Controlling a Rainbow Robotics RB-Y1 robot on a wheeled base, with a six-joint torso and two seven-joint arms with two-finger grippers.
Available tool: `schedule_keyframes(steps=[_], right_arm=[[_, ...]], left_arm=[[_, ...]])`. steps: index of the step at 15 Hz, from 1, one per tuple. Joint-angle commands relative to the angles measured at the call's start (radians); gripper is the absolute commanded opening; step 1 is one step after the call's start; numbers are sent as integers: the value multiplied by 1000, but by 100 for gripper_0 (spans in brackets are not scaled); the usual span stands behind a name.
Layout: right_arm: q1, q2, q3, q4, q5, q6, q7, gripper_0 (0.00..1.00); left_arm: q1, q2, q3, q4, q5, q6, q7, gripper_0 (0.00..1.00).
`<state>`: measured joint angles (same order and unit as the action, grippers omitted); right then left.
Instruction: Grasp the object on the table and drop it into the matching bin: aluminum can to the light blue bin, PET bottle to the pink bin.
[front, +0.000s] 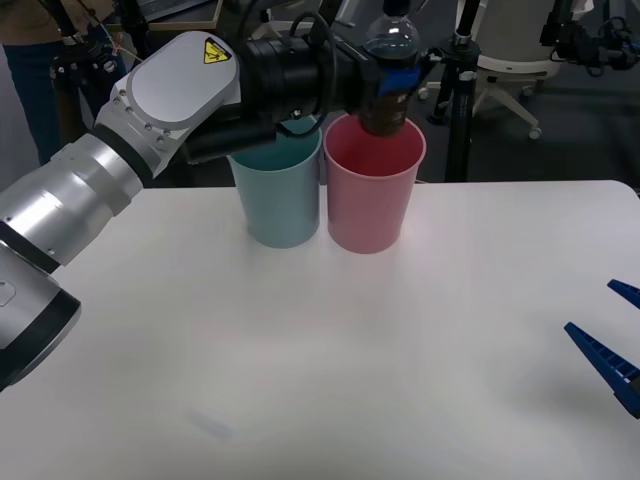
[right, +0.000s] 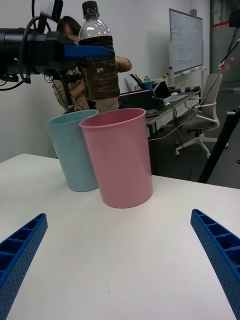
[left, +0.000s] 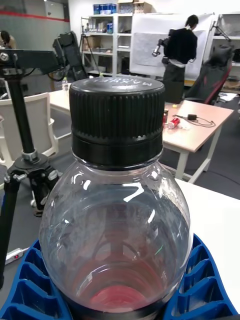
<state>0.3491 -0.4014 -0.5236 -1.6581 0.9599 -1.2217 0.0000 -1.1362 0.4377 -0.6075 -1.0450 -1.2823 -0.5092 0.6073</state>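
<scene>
Ribbed blue fingers of your left gripper (front: 392, 84) are clamped around the PET bottle (front: 390, 70), holding its clear, rounded shoulder and black ridged cap upright just above the round rim of the smooth pink bin (front: 372, 190). The light blue bin (front: 277, 195) stands touching it on the white table (front: 400, 350). Your right gripper (right: 120, 260) hangs spread wide and empty near the table's right edge.

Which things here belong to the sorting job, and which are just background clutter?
Part of the job:
- PET bottle, held upright by the left gripper above the pink bin
- light blue bin, touching the pink one
- table

Not in use:
- right gripper, open, idle at the table's right edge
- office chair
- whiteboard
</scene>
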Motion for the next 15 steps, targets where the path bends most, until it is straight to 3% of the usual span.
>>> schedule_keyframes(steps=[1, 3, 5, 7, 15], right_arm=[[0, 0, 0, 0, 0, 0, 0, 100], [0, 0, 0, 0, 0, 0, 0, 100], [0, 0, 0, 0, 0, 0, 0, 100], [0, 0, 0, 0, 0, 0, 0, 100], [0, 0, 0, 0, 0, 0, 0, 100]], left_arm=[[-2, -4, 0, 7, 1, 3, 2, 5], [0, -4, 0, 7, 15, 3, 5, 6], [-2, -4, 0, 5, 26, 3, -1, 42], [-2, -4, 0, 0, 26, 3, -11, 100], [0, -2, -1, -6, 72, 3, -119, 100]])
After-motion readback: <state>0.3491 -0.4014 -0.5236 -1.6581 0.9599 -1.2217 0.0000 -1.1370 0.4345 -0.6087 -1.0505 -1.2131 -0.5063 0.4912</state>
